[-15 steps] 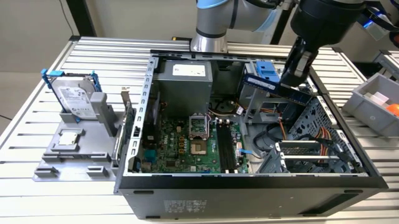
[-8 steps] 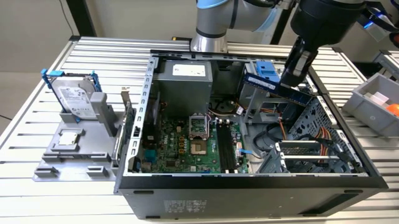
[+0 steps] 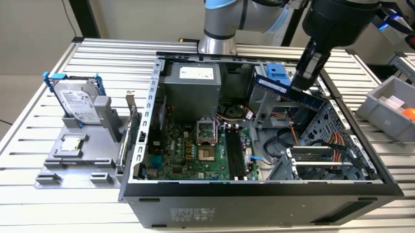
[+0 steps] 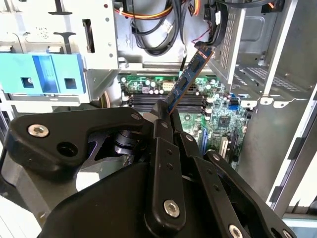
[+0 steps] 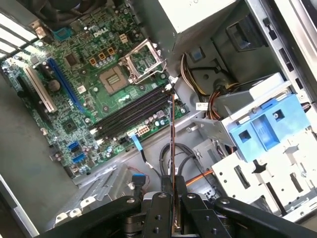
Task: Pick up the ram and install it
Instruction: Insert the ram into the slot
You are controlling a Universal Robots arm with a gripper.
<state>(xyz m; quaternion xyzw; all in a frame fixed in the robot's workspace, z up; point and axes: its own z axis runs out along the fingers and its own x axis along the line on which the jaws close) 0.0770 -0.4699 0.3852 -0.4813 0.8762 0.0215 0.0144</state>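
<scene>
Pickup looks done: my pincer (image 3: 302,81) is clenched on the ram (image 3: 275,87), gripping it so that the stick juts out beyond the pincer, tilted, in the air over the open computer case (image 3: 259,204). Installing is what's left. The black memory slots (image 5: 133,111) on the motherboard (image 5: 84,74) lie well below my pincer and off to one side, apart from the ram. They look empty, as far as I can judge, so nothing is seated yet.
</scene>
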